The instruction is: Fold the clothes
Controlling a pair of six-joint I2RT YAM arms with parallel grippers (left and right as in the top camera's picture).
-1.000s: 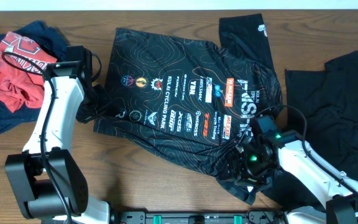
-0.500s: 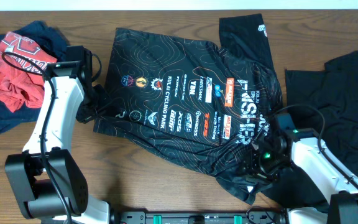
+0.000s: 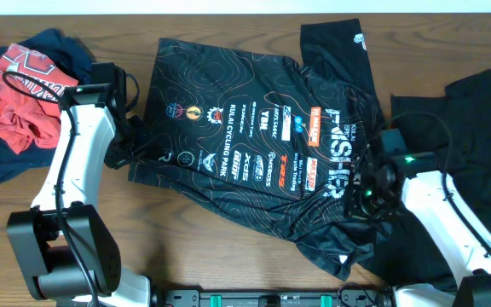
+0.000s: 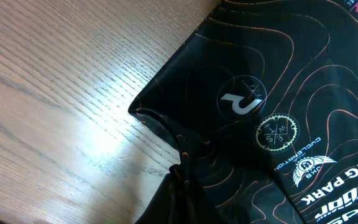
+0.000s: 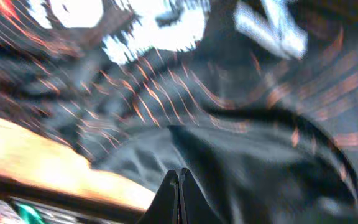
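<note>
The clothes' black cycling jersey (image 3: 245, 128), printed with contour lines and logos, lies spread across the middle of the table. At the jersey's left edge my left gripper (image 3: 129, 141) is shut on a bunched fold of it; in the left wrist view the fabric (image 4: 241, 106) gathers up into the gripper (image 4: 182, 186). Above the jersey's right side, near its white lettering, hovers my right gripper (image 3: 366, 194). In the blurred right wrist view its fingertips (image 5: 179, 177) are pressed together, with dark cloth below and nothing visible between them.
A heap of red and navy garments (image 3: 20, 94) lies at the far left. A plain black garment (image 3: 471, 136) covers the right end under my right arm. A black piece with a small white logo (image 3: 339, 51) sits at the top. Bare wood (image 3: 220, 247) shows along the front.
My right gripper has closed and moved up and to the right, from the jersey's lower right hem to above its right side. The left arm and jersey edge have not moved.
</note>
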